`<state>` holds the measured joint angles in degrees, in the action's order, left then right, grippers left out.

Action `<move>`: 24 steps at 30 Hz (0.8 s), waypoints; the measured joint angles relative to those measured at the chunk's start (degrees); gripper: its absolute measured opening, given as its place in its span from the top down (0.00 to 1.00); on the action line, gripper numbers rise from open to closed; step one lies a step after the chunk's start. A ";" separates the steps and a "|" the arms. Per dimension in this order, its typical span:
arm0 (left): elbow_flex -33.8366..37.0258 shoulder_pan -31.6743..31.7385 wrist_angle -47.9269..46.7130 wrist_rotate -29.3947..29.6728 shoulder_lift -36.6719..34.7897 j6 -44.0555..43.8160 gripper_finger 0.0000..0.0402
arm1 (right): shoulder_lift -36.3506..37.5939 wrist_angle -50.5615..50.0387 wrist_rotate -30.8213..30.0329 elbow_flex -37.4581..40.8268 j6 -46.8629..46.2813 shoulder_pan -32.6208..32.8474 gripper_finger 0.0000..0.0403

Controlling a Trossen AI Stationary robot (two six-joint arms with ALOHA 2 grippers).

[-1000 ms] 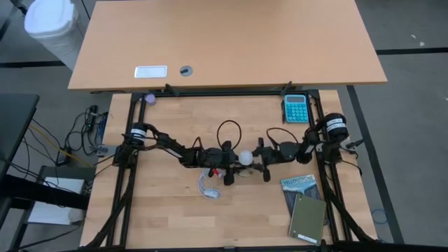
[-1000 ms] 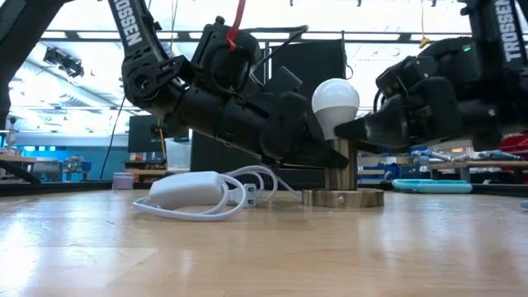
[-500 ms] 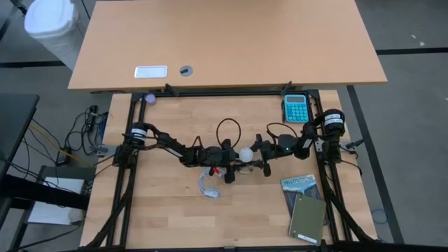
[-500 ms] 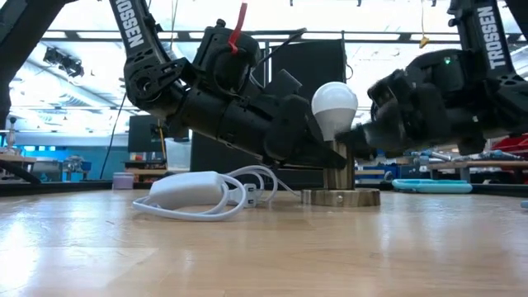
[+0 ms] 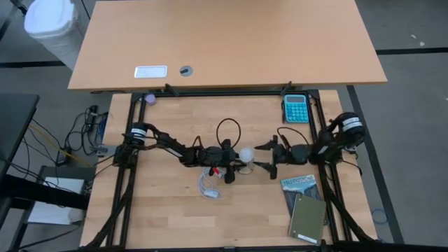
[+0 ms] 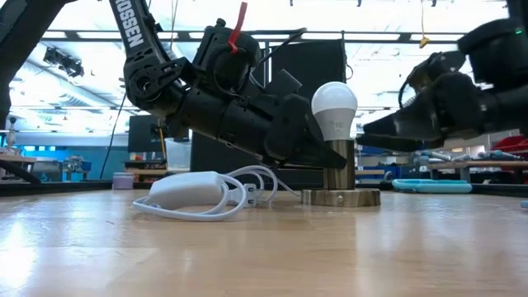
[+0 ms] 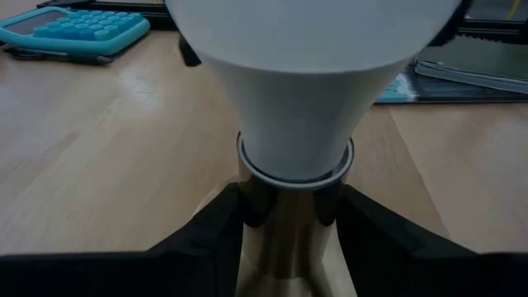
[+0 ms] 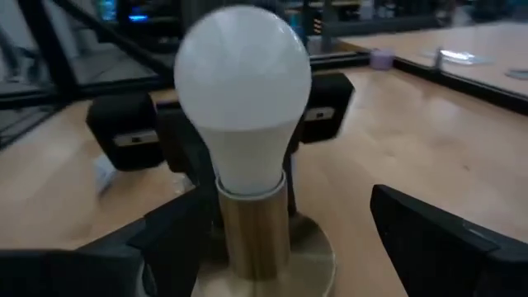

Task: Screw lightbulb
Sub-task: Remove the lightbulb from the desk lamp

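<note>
The white lightbulb point(image 6: 334, 109) stands upright in a brass socket point(image 6: 338, 169), whose round base point(image 6: 341, 197) rests on the wooden table. My left gripper point(image 7: 289, 247) reaches in from the table's left and is shut on the socket below the bulb point(image 7: 309, 82). My right gripper point(image 8: 297, 247) is open and stands off to the right of the bulb point(image 8: 243, 107), a finger on either side and touching nothing. From above, the bulb point(image 5: 245, 155) sits between the left gripper point(image 5: 234, 162) and the right gripper point(image 5: 261, 157). My left gripper pinches the brass socket's upright stem point(image 7: 285, 223) between its two fingers point(image 7: 206, 235), just below the bulb's neck. The fingers come from the table's left, slanting a little downward. The socket stands upright with its base on the table.
A white cord with a switch block point(image 6: 194, 191) lies left of the socket, toward the near edge point(image 5: 208, 185). A blue calculator point(image 5: 295, 108) sits at the far right, and a booklet and green notebook point(image 5: 306, 208) lie at the near right. A raised desk top point(image 5: 224, 42) spans the far side.
My right gripper has opened, let go of the bulb's neck and drawn back toward the table's right edge, turning a little. The bulb and socket have stayed upright in place.
</note>
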<state>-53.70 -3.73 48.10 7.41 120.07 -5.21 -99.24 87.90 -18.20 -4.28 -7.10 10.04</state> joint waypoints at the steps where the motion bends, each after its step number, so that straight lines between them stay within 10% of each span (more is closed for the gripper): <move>1: -0.01 -0.01 0.00 0.10 0.00 -0.20 0.57 | 0.40 -1.03 -2.49 -0.07 -1.00 1.53 0.19; 12: 0.01 -0.04 -0.04 2.65 -0.02 -1.32 0.57 | 0.57 -20.63 -32.08 -12.49 -7.28 13.95 0.19; 24: 0.03 -0.02 -0.13 6.27 -0.02 -2.50 0.57 | -4.17 -27.27 -35.36 -21.07 -11.28 14.37 0.24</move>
<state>-53.67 -3.75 47.97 13.67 120.05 -7.70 -103.41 60.63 -53.56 -25.35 -18.38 24.41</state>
